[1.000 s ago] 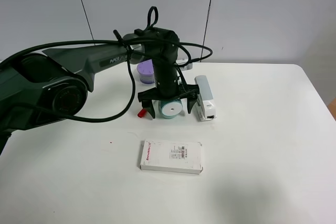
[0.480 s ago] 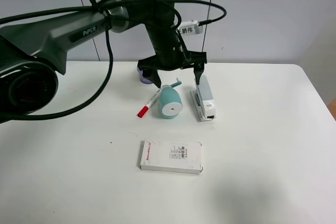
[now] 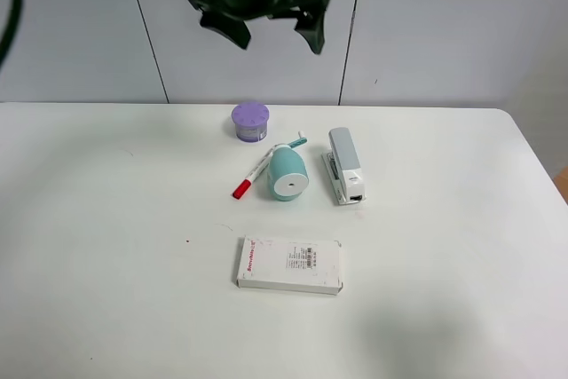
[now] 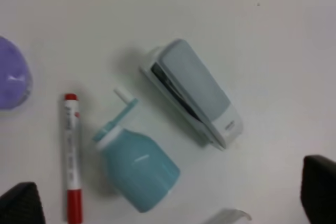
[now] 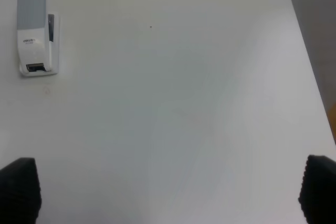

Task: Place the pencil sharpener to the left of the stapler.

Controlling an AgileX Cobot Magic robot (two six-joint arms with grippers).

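Note:
The teal pencil sharpener (image 3: 288,175) lies on its side on the white table, white face toward the front, just left of the grey-white stapler (image 3: 344,166) with a small gap between them. The left wrist view looks down on the sharpener (image 4: 137,163) and the stapler (image 4: 191,90). My left gripper (image 3: 269,31) hangs high above them, open and empty, with its dark fingertips (image 4: 21,203) at the frame's corners. My right gripper (image 5: 168,187) is open over bare table, and the stapler (image 5: 35,27) lies far from it.
A red-capped marker (image 3: 253,175) lies close to the sharpener's left side. Behind it stands a purple round container (image 3: 250,120). A flat white printed box (image 3: 290,264) lies nearer the front. The table edge (image 3: 532,157) runs along the right.
The left gripper has let go of the sharpener and risen from table level to high above it. The sharpener stays beside the stapler.

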